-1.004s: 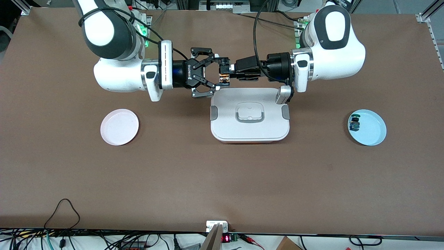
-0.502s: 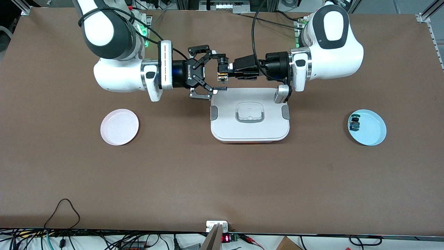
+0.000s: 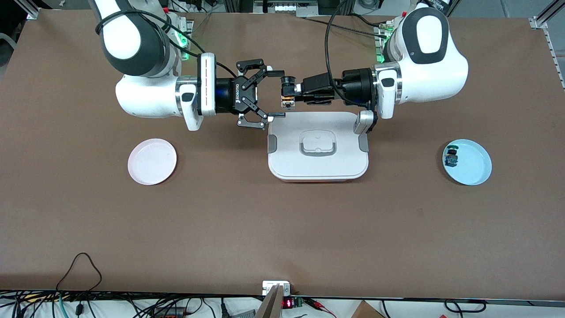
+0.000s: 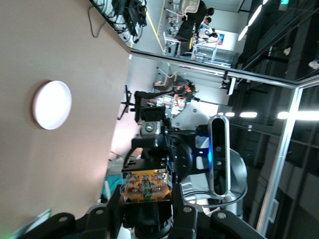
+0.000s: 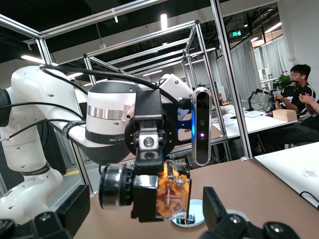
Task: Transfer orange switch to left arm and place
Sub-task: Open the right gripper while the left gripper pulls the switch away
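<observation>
The orange switch (image 3: 288, 92), a small black cylinder with an orange-tan base, is held in the air in my left gripper (image 3: 292, 92). It hangs above the edge of the white box (image 3: 318, 164) that lies toward the robots' bases. My right gripper (image 3: 278, 93) is open, with its fingers either side of the switch's end, apart from it. In the left wrist view the switch (image 4: 145, 185) sits between that gripper's (image 4: 145, 211) fingers. In the right wrist view the switch (image 5: 172, 195) hangs between my right gripper's (image 5: 145, 211) spread fingers (image 5: 215, 209).
A pink plate (image 3: 152, 161) lies toward the right arm's end of the table. A blue plate (image 3: 474, 170) toward the left arm's end holds a small blue-and-green-topped component (image 3: 451, 157). The box stands in the table's middle under both wrists.
My right gripper has opened wider, its fingers still either side of the switch's end. My left gripper, still holding the switch, has stayed at about the same height.
</observation>
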